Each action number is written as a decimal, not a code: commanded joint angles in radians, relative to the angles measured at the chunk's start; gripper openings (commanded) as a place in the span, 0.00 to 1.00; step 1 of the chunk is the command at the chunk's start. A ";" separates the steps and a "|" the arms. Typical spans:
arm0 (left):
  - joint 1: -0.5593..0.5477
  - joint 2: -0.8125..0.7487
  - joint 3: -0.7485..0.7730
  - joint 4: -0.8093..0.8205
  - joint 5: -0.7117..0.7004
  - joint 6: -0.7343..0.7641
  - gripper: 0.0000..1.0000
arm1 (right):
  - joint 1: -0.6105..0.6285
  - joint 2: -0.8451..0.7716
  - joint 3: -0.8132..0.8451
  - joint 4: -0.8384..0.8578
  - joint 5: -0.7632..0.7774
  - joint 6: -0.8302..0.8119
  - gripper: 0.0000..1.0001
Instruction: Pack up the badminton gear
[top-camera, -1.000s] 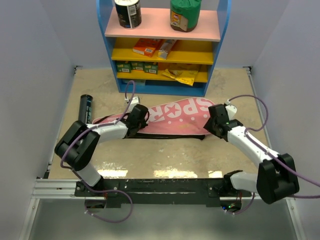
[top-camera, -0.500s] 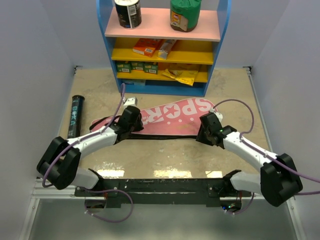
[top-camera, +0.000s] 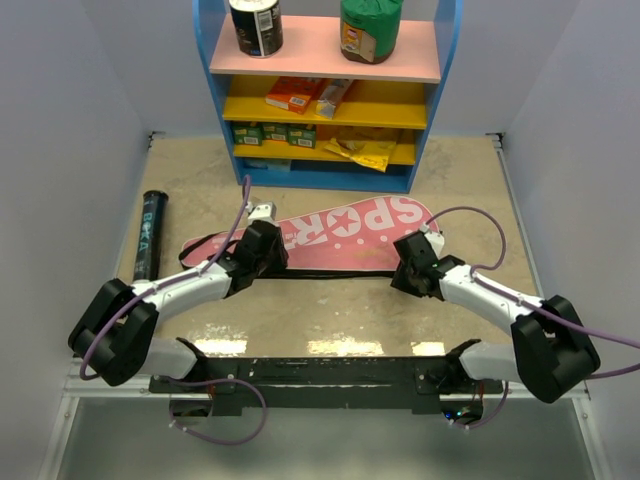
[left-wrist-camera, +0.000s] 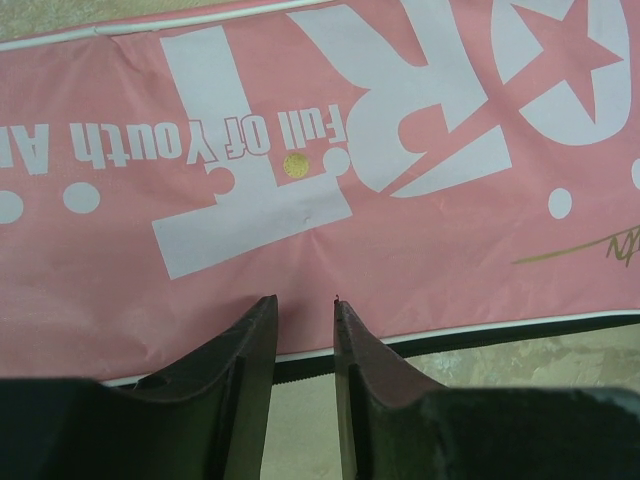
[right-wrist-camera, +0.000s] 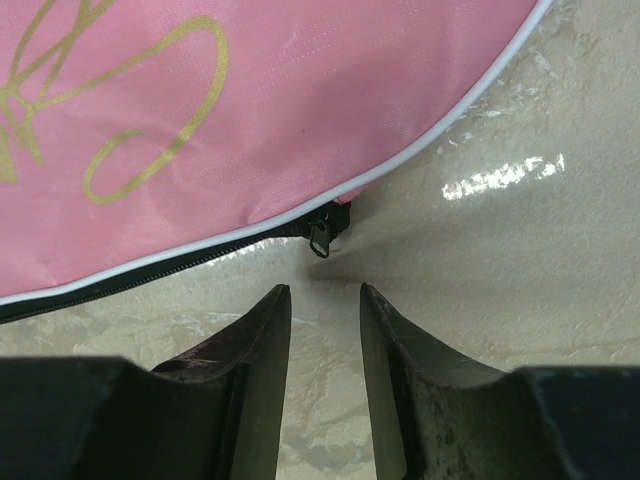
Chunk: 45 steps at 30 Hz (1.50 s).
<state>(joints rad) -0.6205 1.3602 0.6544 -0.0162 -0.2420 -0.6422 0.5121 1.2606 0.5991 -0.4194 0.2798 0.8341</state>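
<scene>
The large pink racket-shaped bag (top-camera: 345, 232) with white lettering lies flat across the table's middle. It fills the left wrist view (left-wrist-camera: 300, 150). My left gripper (top-camera: 270, 242) sits at the bag's near edge, its jaws (left-wrist-camera: 302, 300) a narrow gap apart with nothing between them. My right gripper (top-camera: 402, 263) is open and empty at the bag's right near corner. The black zipper pull (right-wrist-camera: 320, 238) lies just ahead of its fingertips (right-wrist-camera: 323, 288). The long black tube (top-camera: 148, 235) lies on the table at the left. Rackets and shuttlecocks are out of view.
A blue-yellow shelf unit (top-camera: 325, 90) with small boxes, packets and jars stands at the back, close behind the bag. Grey walls enclose the table on the left and right. Purple cables loop above both wrists.
The right gripper has drawn back a little at the bag's near edge. The left arm's elbow swung down and left, uncovering the whole tube.
</scene>
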 joint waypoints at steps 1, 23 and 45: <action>-0.005 -0.030 -0.016 0.064 0.007 0.018 0.34 | 0.000 0.014 -0.007 0.062 0.030 0.023 0.37; -0.016 -0.026 -0.019 0.071 -0.010 0.032 0.34 | 0.000 0.074 0.005 0.059 0.104 0.007 0.30; -0.024 0.016 -0.012 0.073 -0.013 0.049 0.34 | 0.002 0.057 -0.007 0.102 0.085 0.008 0.00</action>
<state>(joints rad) -0.6331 1.3602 0.6411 0.0135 -0.2478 -0.6266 0.5121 1.3369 0.5999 -0.3290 0.3576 0.8448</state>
